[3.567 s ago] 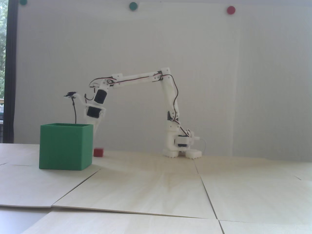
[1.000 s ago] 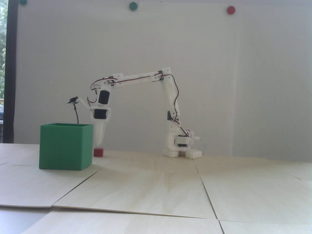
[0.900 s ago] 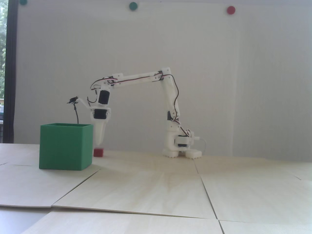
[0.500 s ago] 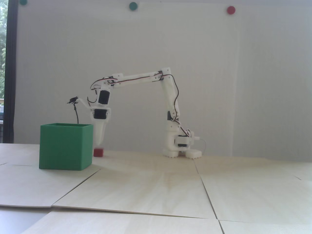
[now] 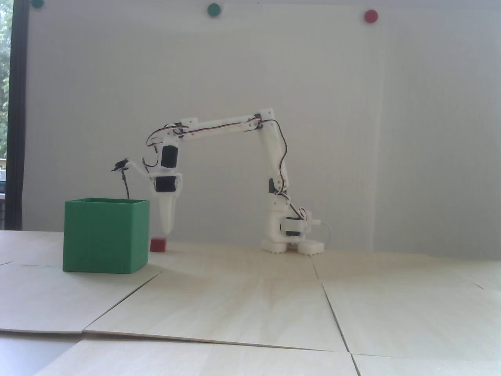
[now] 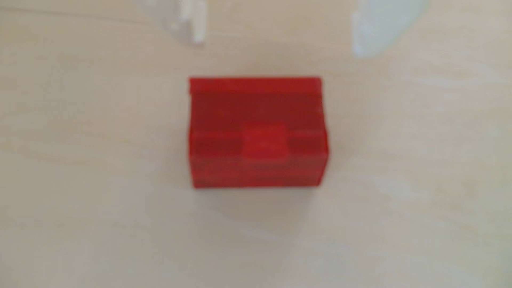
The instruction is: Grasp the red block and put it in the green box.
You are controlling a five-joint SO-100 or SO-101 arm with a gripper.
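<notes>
Squarely flat red block (image 6: 257, 133), fingers (image 6: 194, 25) spread

White wall (image 5: 352, 117), coloured dots at top; window (image 5: 4, 98) left; pale wood-panel tabletop (image 5: 274, 305), daylight.

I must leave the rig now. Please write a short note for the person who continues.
Gripper: open, empty, pointing down just above the red block.
Red block: on the table, to the right of the green box in the fixed view, apart from the fingers.
Green box: upright; inside not visible.
Done: approach.
Left: lower, close on the block, lift, drop it in the box.
</notes>
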